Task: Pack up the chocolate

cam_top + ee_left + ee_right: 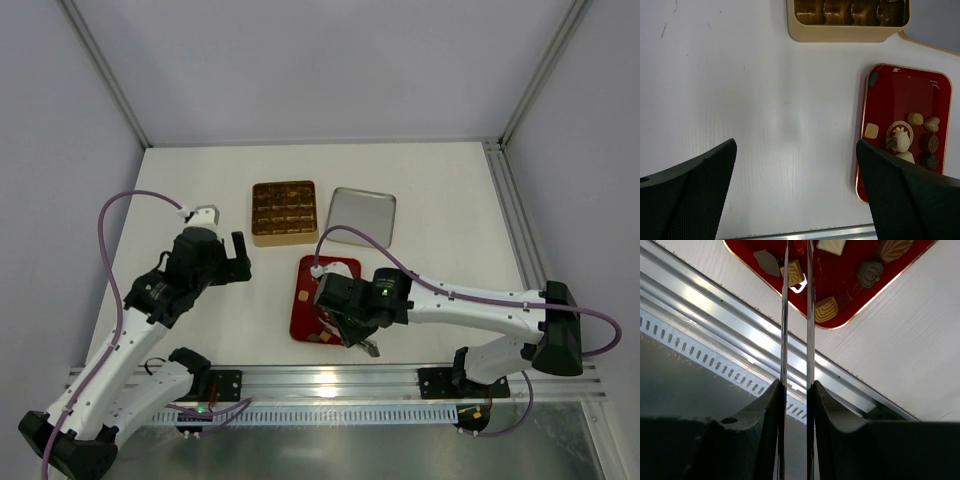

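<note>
While the left gripper [796,145] hangs over the bare white table [765,90] with its black jaws spread wide and nothing between them, the right gripper [797,315] works low over the near end of the red tray [905,85], which lies close in front of the arms. Loose chocolates [915,119] sit scattered on that tray: cream, tan and dark pieces, square, round and shell-shaped, each far smaller than a gripper. Two long, thin metal blades [810,330] extend from the right gripper's fingers like tweezers, with only a narrow gap between them. From the right wrist, a tan square piece [794,274] shows in that gap near the tray's near corner. The blade tips run out of the picture, so I cannot tell whether the piece is pinched or merely lies beneath them. Beyond the tray sits the gold box [840,34] with its grid of compartments, and a shallow silver lid [362,215] lies just beside it on the right. What the box's cells hold is too small to make out. The step in hand looks like picking one chocolate off the tray. The next move probably calls for a firm but gentle pinch on the tan piece, then a straight lift clear of its neighbours. After that comes a carry across to a free compartment of the box.
</note>
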